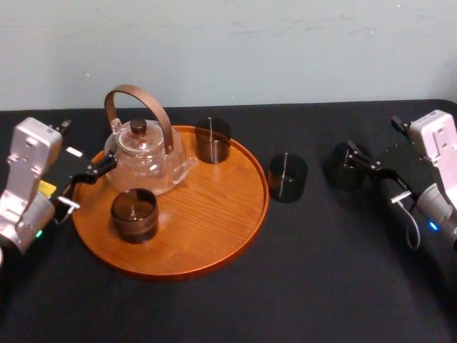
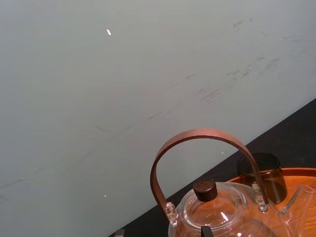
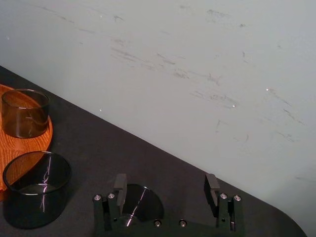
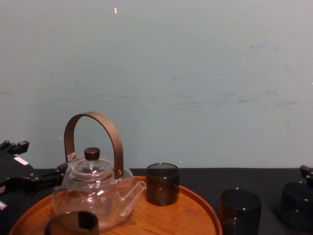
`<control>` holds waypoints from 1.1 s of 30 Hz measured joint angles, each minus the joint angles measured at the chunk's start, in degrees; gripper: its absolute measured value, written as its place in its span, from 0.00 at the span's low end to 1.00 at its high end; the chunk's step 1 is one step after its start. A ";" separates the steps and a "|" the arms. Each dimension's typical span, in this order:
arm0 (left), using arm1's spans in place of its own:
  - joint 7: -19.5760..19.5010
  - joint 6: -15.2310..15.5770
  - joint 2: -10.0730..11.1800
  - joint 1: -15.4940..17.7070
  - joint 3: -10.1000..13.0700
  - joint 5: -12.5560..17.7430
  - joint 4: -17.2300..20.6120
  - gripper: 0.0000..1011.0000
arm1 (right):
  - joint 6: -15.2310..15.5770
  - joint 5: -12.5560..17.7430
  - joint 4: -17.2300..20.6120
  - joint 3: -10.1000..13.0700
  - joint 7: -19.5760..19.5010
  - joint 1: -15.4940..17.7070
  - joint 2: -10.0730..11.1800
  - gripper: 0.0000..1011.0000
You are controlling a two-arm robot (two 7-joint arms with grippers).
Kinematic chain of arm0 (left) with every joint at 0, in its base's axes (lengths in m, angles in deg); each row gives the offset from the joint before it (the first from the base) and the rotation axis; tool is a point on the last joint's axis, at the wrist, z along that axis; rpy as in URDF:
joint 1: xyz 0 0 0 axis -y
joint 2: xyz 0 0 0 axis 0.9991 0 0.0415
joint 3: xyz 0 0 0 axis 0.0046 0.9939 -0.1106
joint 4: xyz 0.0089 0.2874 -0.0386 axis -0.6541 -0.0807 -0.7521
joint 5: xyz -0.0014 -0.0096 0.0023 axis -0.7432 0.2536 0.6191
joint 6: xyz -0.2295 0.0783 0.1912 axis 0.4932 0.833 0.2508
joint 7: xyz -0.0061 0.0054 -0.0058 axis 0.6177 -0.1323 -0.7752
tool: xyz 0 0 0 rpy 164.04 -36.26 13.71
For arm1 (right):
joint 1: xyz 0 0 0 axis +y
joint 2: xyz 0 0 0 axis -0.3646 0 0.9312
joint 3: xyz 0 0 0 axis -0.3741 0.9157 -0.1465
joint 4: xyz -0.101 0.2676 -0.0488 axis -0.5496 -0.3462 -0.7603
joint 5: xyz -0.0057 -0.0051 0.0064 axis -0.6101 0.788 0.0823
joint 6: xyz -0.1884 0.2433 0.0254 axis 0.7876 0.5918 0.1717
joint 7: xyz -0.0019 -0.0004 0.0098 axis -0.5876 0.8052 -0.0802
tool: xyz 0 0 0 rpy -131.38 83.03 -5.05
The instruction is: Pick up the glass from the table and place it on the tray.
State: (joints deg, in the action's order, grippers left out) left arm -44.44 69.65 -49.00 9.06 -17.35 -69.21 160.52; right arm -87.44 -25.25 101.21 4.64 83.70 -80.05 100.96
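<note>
Two dark glasses stand on the black table to the right of the round wooden tray. The farther-right glass is below the fingers of my right gripper, which is open. In the right wrist view this glass sits low, close to one finger, while the other finger stands clear of it. The second glass stands free just off the tray's right rim. My left gripper is open at the tray's left edge, beside the teapot.
On the tray are a glass teapot with a brown hoop handle, one dark glass at the back and another at the front left. The tray's front right is bare wood. A pale wall closes the table's far edge.
</note>
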 joint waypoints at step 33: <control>0.00 0.00 0.00 0.00 0.00 0.00 0.00 0.99 | 0.00 0.00 0.00 0.00 0.00 0.00 0.00 0.99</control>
State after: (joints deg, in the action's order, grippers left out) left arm -44.44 69.65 -49.00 9.06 -17.35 -69.21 160.52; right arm -87.45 -25.25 101.21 4.64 83.71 -80.05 100.96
